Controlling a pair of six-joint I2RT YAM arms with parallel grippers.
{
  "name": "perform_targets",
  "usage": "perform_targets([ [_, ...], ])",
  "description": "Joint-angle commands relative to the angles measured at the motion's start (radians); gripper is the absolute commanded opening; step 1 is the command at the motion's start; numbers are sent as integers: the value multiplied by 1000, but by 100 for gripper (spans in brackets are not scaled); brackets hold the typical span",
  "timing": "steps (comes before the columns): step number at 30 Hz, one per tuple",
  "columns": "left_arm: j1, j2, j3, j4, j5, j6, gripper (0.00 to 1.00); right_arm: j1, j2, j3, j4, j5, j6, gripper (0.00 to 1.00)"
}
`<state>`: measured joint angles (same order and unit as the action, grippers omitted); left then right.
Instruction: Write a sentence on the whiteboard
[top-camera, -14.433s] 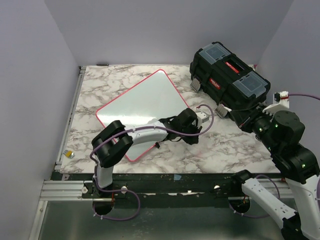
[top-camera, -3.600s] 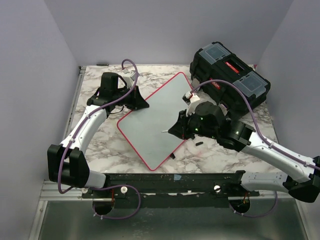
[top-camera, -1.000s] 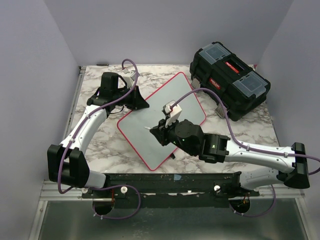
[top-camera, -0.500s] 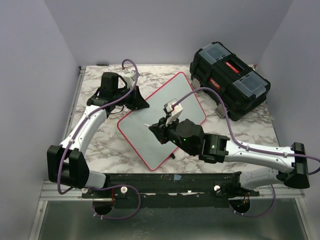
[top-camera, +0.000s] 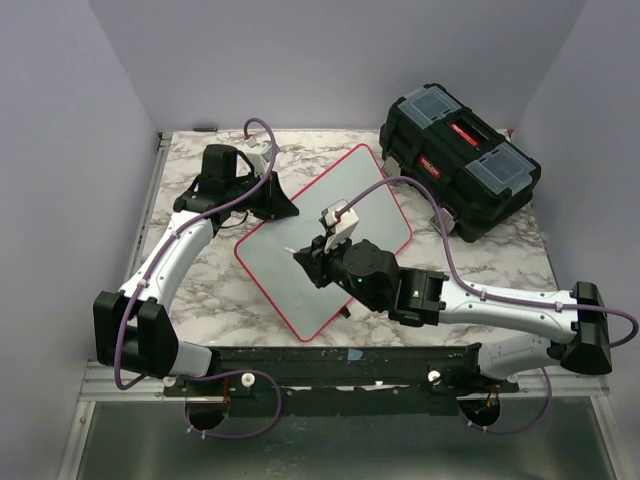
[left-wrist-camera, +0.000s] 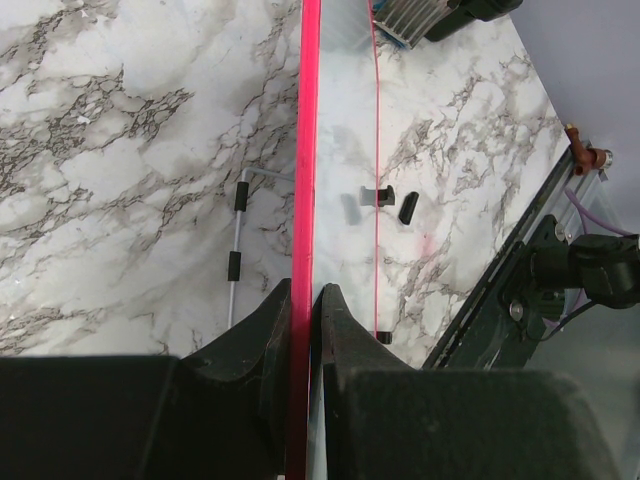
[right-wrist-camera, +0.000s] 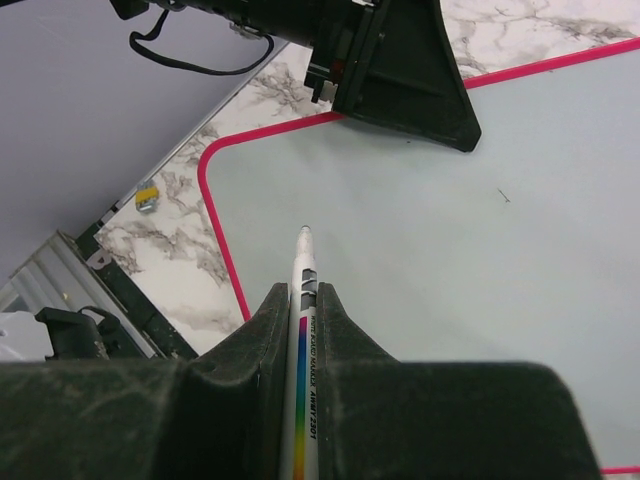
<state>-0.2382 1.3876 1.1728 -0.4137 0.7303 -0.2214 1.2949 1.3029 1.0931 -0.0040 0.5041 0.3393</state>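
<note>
**Operator:** Why was the board clamped on one side?

**Manual:** Your left pincer (left-wrist-camera: 303, 290) was closed on the red-pink rim (left-wrist-camera: 305, 150) of the whiteboard (top-camera: 272, 268), at its far-left edge, with one finger on each face. The likely purpose was to brace the board so that it would not slide under a stroke. The board lay mid-worktop (top-camera: 500, 255), skewed, with one corner toward the arm bases. Whether the clamped side was lifted off the marble could not be confirmed.

**Operator:** And the writing arm?

**Manual:** Your right pincer (right-wrist-camera: 302, 292) was closed on the marker (right-wrist-camera: 303, 330). The white barrel ran out between the fingers. The tip (right-wrist-camera: 305, 232) pointed across the board's left part, near its rounded corner. That hold put the tip ahead of the fingers, in the wrist camera's sight. Contact between tip and surface could not be told. The surface was blank apart from one tiny dark fleck (right-wrist-camera: 503, 196). No word of the sentence was down, so treat the task as at its start.

**Operator:** Any containers?

**Manual:** One. The black toolbox (top-camera: 460, 150) stood at the far right of the worktop, just beside the board's far corner. Its lid was shut, so the contents were hidden. The clear-lidded compartments on top were too small to read.
</note>
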Motion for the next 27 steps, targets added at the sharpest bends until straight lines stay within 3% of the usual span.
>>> perform_targets([
  [1,-29,-10,-10,-90,-52,82,0,5,32,14,35,34,-10,1],
  [27,-33,-12,-9,-94,-61,85,0,6,214,162,68,-55,-51,1],
])
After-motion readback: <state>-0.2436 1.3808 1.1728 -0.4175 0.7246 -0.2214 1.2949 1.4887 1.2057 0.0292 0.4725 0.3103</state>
